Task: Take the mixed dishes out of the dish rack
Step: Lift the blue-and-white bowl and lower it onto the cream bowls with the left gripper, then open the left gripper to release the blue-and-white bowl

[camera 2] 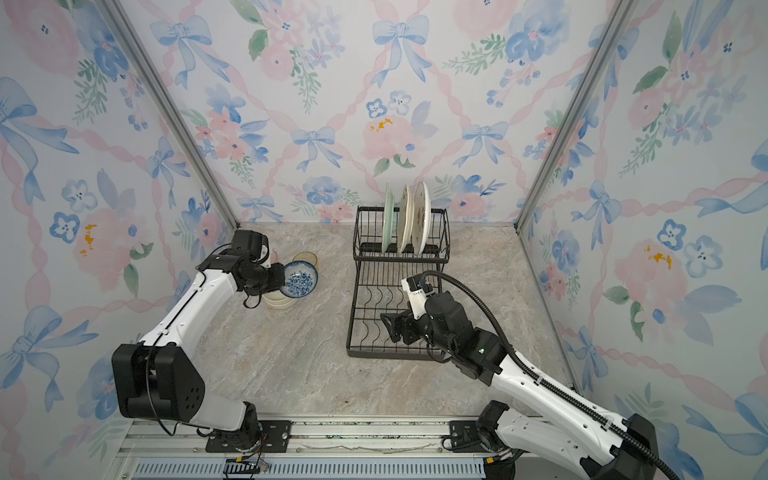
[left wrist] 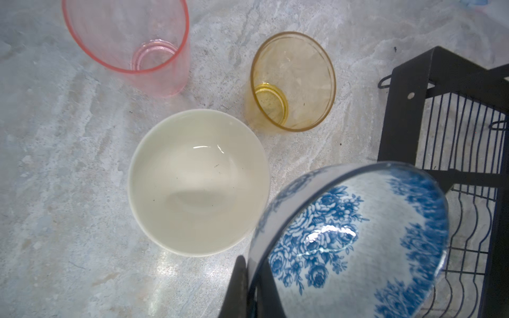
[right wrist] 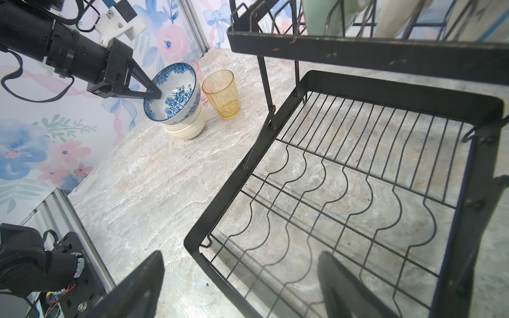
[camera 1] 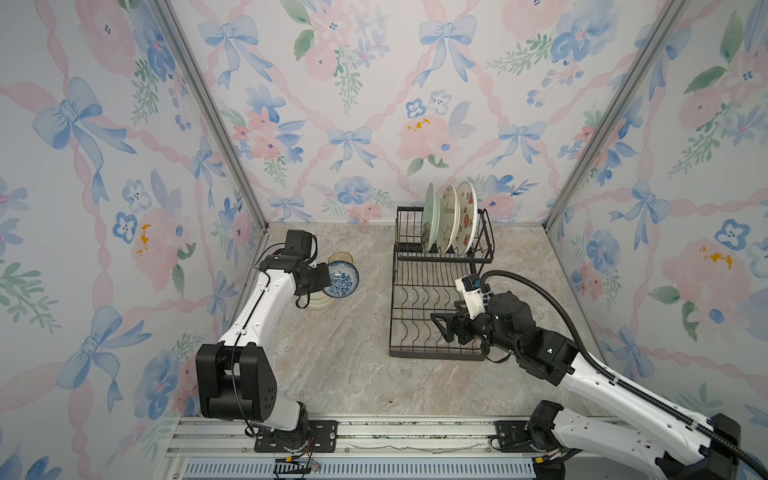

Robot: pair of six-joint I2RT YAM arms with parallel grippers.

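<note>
Both top views show the dish rack (camera 1: 392,316) with three plates (camera 1: 448,220) upright in its upper shelf, the right gripper (camera 1: 439,328) spread wide above its lower tray. The left gripper (right wrist: 153,95) clamps the blue-patterned bowl (right wrist: 177,99) by its rim, tilted over, perhaps touching, two stacked cream bowls (right wrist: 190,128) beside the amber tumbler (right wrist: 221,93) and pink tumbler (left wrist: 129,46).

Pinching tilted blue-patterned bowl (camera 2: 301,282) over cream bowls (camera 2: 277,302) with left gripper (camera 2: 285,280); hovering spread right gripper (camera 2: 387,328) above dish rack (camera 2: 351,316).
</note>
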